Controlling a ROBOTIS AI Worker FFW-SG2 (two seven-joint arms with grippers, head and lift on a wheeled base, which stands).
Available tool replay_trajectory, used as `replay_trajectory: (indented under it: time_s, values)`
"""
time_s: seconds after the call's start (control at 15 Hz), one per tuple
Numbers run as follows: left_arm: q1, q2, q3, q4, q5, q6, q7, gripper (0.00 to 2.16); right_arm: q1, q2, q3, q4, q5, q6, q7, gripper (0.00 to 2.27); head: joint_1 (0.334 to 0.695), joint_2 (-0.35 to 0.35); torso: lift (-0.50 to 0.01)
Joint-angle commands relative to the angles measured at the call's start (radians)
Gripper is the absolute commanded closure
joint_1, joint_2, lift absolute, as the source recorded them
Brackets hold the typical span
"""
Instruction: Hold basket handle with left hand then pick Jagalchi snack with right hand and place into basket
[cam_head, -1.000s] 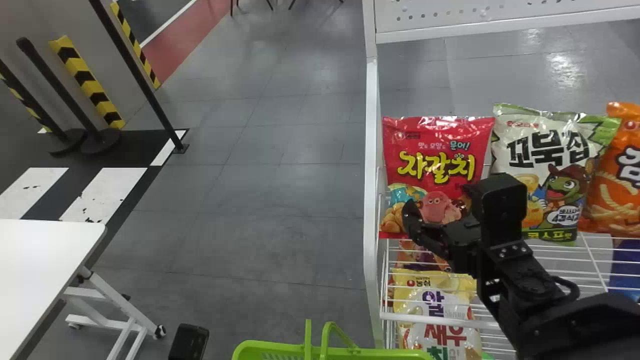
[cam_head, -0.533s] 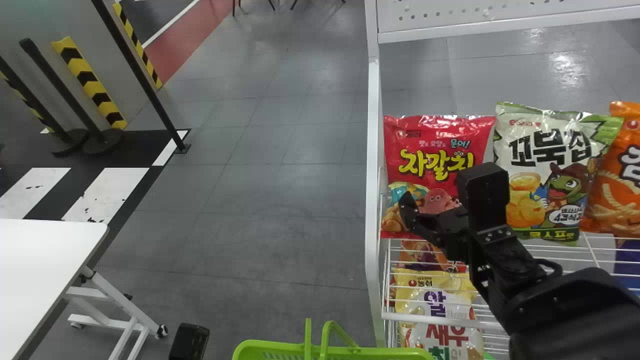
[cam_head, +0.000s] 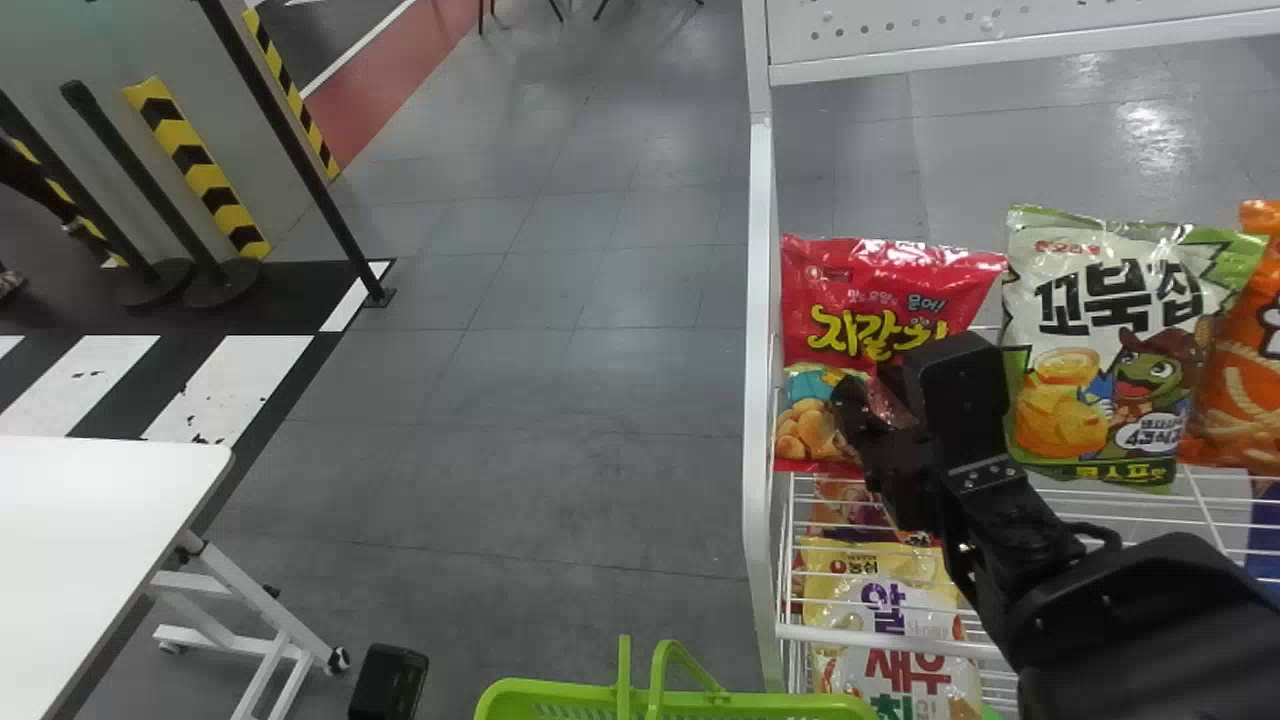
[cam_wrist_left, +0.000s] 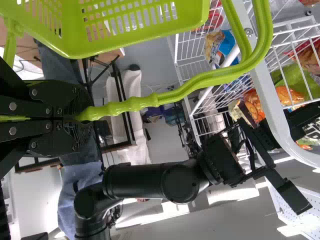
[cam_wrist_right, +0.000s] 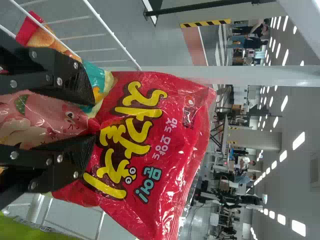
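The Jagalchi snack (cam_head: 825, 290) stands at the left end of the wire shelf (cam_head: 890, 640), just beside the white post (cam_head: 760, 400), its long axis close to upright and its front creased. Our right end effector (cam_wrist_right: 94, 121) grasps it by the lower front, with red film bunched between the two fingers. Most of the bag, printed name and all, lies beyond the fingertips, forward of them and upward. To its right, just beside it, stands a pale green bag (cam_head: 1150, 400), which we could nudge if we swing wide.

The right arm is the nearer one to the snack. The basket (cam_head: 540, 688) lies nearer to our body, lower and to the left, and our left end effector (cam_wrist_left: 82, 116) is clenched around its handle (cam_wrist_left: 132, 104). We judge that we should next lift and draw the bag back clear of the post, then carry it leftward over the basket; the soft film may slip.
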Motion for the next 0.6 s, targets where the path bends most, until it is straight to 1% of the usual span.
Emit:
replay_trajectory:
  time_s: [0.0,0.2,0.33,0.53]
  values:
    - [0.001,0.000,0.002,0.001,0.001,-0.003,-0.010,2.15,0.000,0.001,0.001,-0.003,0.001,0.001,0.000,2.25,0.695,0.289,-0.009]
    - [0.006,0.000,0.005,0.001,0.001,-0.006,-0.010,2.15,0.020,0.001,-0.002,-0.036,0.004,0.016,0.000,2.25,0.695,0.291,-0.009]
    - [0.006,0.000,0.007,0.001,0.001,-0.006,-0.010,2.15,0.060,0.001,-0.009,-0.117,0.016,0.087,0.000,2.25,0.695,0.294,-0.009]
    - [0.007,0.002,0.009,-0.001,0.003,-0.006,-0.010,2.15,0.114,0.001,-0.012,-0.250,0.064,0.191,0.002,2.25,0.695,0.293,-0.009]
